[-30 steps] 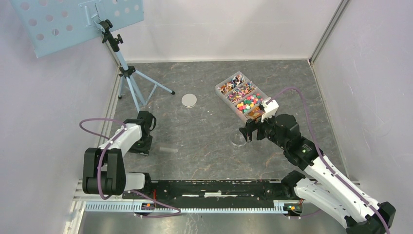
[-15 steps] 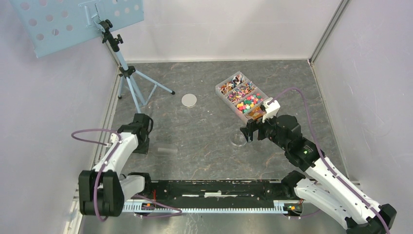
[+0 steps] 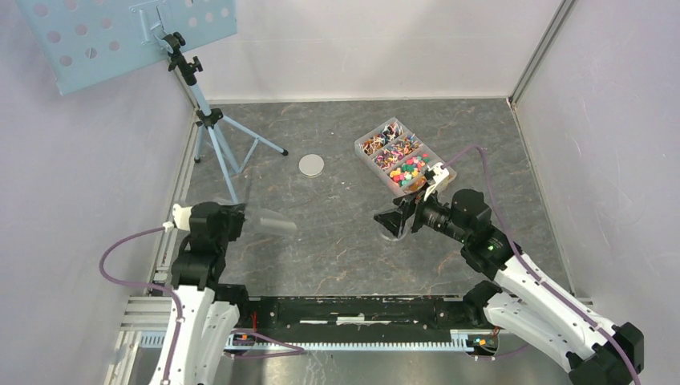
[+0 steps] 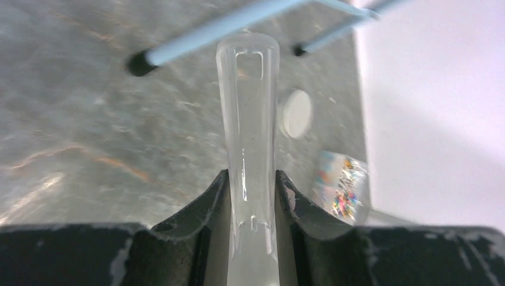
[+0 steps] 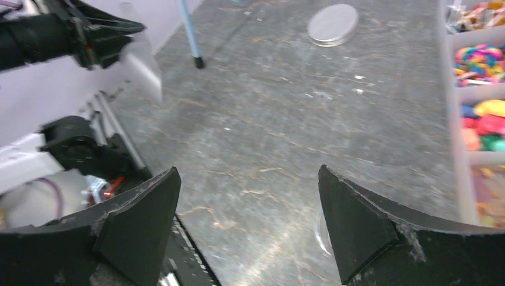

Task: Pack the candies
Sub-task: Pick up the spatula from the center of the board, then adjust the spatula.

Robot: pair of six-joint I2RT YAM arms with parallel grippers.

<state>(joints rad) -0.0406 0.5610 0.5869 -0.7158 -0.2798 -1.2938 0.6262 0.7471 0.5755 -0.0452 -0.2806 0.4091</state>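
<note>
From above, the candies sit sorted by kind in a divided box at the far right of the tabletop. The row of compartments has its long axis running diagonally, from far-left to near-right. Each sweet is too small for you to read which way it points. Your left tool is clamped on a clear tube that slants steeply down toward the right, well apart from the box. Your right tool hangs just beside the box's near end, above a clear round piece lying on the tabletop. A grey disc lies left of the box, near a tripod.

The left wrist view shows you the grip itself. Both fingers of the left tool press the clear tube from either side, its length running up and down the view. Past it lie the grey disc and, blurred, the candies.

The right wrist view shows what the overhead view leaves unclear: the right tool is spread wide with nothing between its fingers. The candies fill the compartments along the right edge, and the grey disc lies ahead.
</note>
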